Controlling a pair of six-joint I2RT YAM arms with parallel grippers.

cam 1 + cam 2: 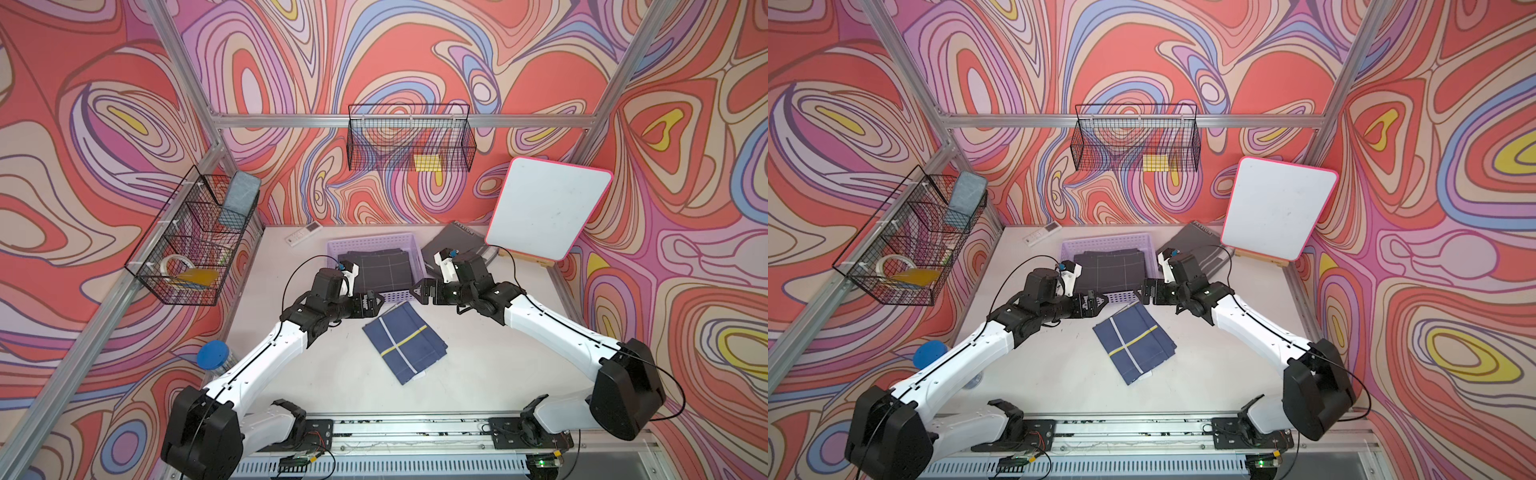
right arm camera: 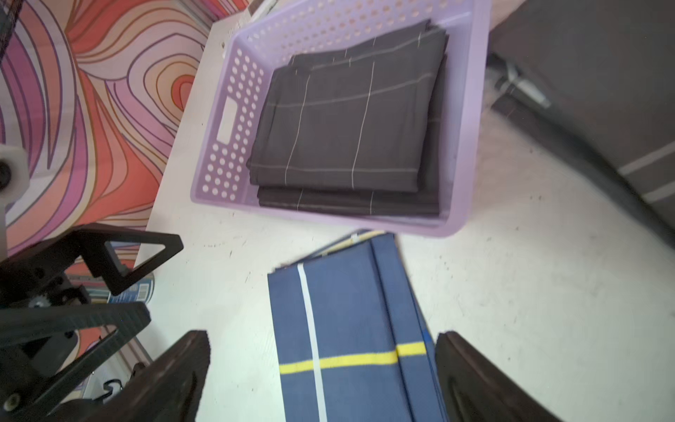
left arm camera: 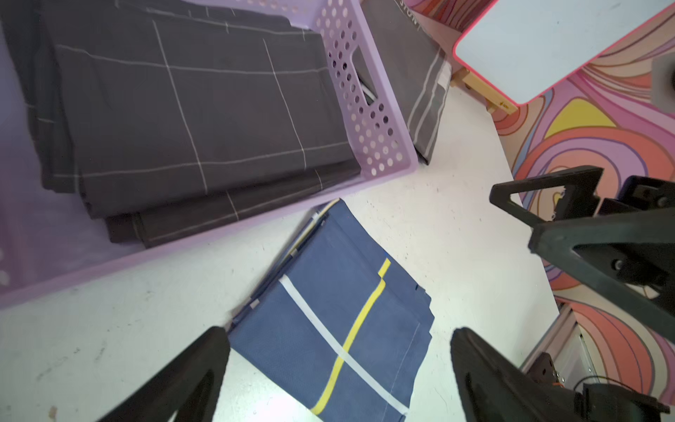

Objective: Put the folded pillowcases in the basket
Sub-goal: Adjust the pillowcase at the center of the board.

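Left pincer (image 1: 380,300) and right pincer (image 1: 415,289) gape empty at the basket (image 1: 370,242) rim, pillowcase (image 1: 386,270) inside just ahead: placing seems done, withdrawal next.

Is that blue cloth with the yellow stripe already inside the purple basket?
No, the blue cloth lies on the table just outside the purple basket, which holds a dark grey checked cloth.

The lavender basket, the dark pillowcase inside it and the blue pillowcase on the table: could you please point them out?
lavender basket (image 2: 233,175), right wrist view, perforated side wall.
dark pillowcase (image 2: 347,124), right wrist view, top fold's middle.
blue pillowcase (image 3: 328,343), left wrist view, its middle.
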